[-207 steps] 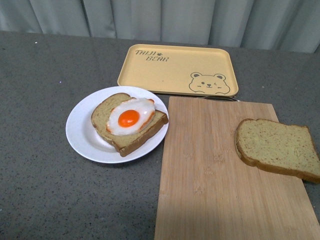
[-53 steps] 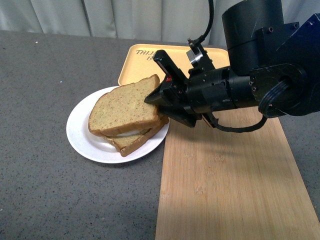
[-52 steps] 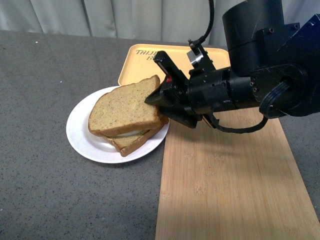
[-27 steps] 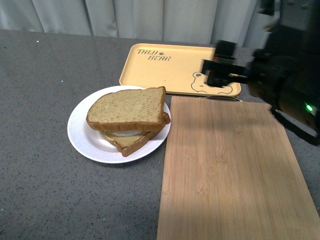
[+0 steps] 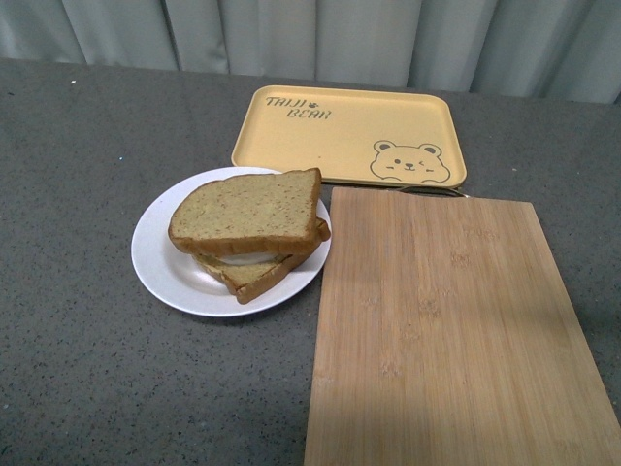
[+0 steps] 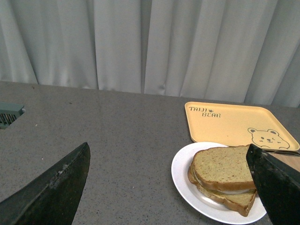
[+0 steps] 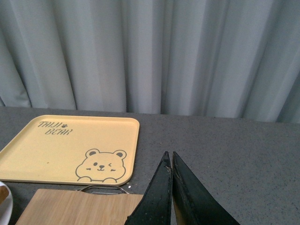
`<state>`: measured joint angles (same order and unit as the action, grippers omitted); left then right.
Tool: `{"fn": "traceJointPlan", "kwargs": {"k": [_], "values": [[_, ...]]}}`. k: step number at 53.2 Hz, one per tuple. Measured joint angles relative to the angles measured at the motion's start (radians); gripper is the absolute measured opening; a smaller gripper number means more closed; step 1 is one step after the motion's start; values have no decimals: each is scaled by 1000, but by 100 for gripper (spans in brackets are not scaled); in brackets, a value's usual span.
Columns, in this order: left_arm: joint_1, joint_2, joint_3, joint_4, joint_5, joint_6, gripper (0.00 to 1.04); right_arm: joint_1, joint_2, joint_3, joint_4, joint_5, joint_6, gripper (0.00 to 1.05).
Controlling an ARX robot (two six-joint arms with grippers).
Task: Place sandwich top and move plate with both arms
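Setting resembled staged test bench dressed as kitchen: grey speckled tabletop (image 5: 78, 369), pale grey pleated curtain backdrop (image 6: 140, 42), rectangular bamboo cutting board (image 5: 446, 330), rectangular yellow tray with bear drawing (image 5: 340, 131).

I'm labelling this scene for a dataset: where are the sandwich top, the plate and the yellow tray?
sandwich top (image 5: 247, 209), front view, middle of its upper face.
plate (image 5: 151, 256), front view, bare left rim.
yellow tray (image 5: 330, 136), front view, bare floor.

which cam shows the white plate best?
Front view: the plate is whole and in mid-frame. Left wrist view shows most of it, one side cut off. Right wrist view catches only a sliver at the frame edge.
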<state>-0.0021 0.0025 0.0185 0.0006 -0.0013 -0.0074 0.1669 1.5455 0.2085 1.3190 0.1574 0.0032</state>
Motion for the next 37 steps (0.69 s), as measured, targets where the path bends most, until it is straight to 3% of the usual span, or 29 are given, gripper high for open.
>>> {"fn": "traceJointPlan", "kwargs": {"k": [16, 24, 28, 37], "values": [[0, 0, 0, 0, 1, 0, 98, -65, -272, -124, -154, -57, 0, 1], [0, 0, 0, 0, 1, 0, 98, -88, -468, -136, -345, -89, 0, 1], [0, 0, 0, 0, 1, 0, 98, -138, -547, -148, -396, -150, 0, 1], [0, 0, 0, 0, 2, 0, 98, -164, -672, -177, -496, -153, 0, 1]]}}
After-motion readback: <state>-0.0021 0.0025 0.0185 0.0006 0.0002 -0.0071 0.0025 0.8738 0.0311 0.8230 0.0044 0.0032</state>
